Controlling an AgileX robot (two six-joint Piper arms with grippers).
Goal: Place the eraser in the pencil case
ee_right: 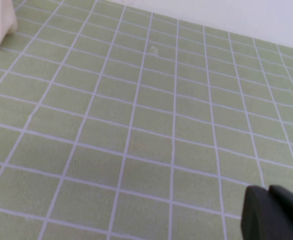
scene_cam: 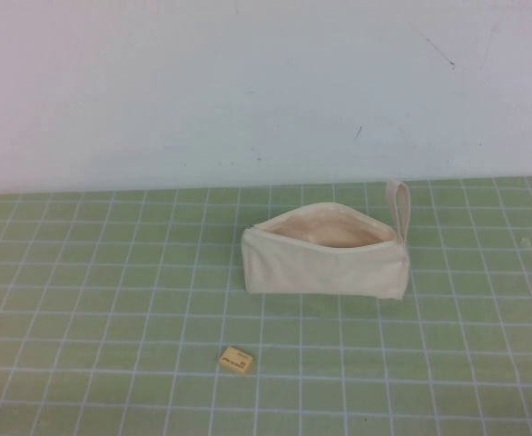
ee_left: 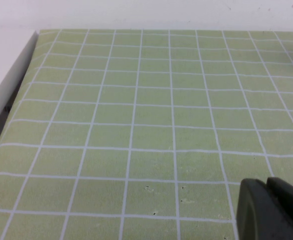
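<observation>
The cream canvas pencil case [scene_cam: 325, 261] stands upright on the green grid mat, mouth unzipped and open, showing its peach lining; its loop strap [scene_cam: 399, 206] sticks up at the right end. The small yellowish-tan eraser [scene_cam: 235, 361] lies flat on the mat in front of the case, to its left. Neither arm shows in the high view. My left gripper [ee_left: 266, 187] is shut and empty above bare mat. My right gripper [ee_right: 268, 192] is shut and empty above bare mat; a corner of the pencil case [ee_right: 0, 22] shows far off in the right wrist view.
A white wall [scene_cam: 266, 82] stands behind the mat. In the left wrist view the mat's edge [ee_left: 16, 85] borders a white surface.
</observation>
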